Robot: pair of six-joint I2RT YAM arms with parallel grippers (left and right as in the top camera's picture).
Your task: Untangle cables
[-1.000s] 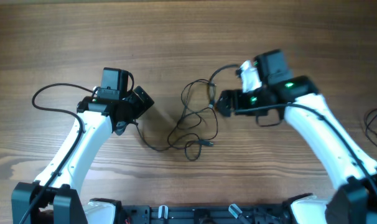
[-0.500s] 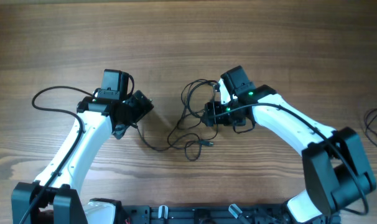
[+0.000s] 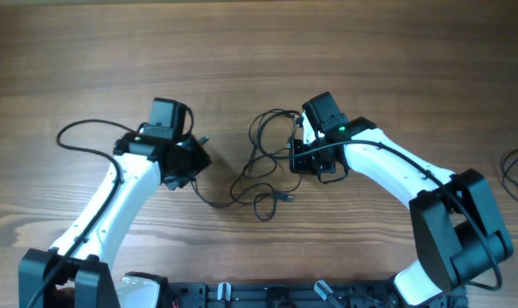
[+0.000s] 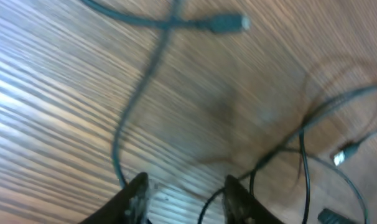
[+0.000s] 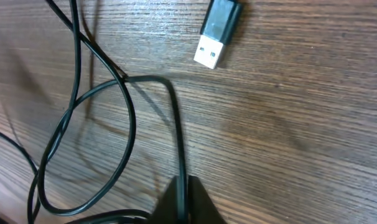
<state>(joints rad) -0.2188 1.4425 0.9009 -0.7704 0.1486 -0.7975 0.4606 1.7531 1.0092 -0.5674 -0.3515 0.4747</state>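
Shows the cables (image 3: pixel 261 162) as one loose tangle of thin black loops on the table (image 3: pixel 259 51), lying between the two arms, with the long axis running from the far side toward the robot and bending a little to the robot's left at the near end. Places the right gripper (image 3: pixel 296 160) at the tangle's right edge, touching it, and the left gripper (image 3: pixel 201 154) on the opposite side, apart from the main loops, so marks the right arm as the nearer one. Shows, in the right wrist view, the jaws pinched together on a single strand (image 5: pixel 178 137), which rises from the fingertips, bends over and joins a wide loop; also a free plug (image 5: pixel 217 32) with pale metal end lying flat beyond it, clear of the grip. Shows, in the left wrist view, the jaws spread and holding nothing, with one blurred strand running down to the left fingertip and other loops off to the right. Suggests, as a judgement, a coming pull that depends on this layout: right side anchored, low tail of the tangle trailing toward the left gripper and reachable by a short advance. Carries no brand, label or writing legible in any view.
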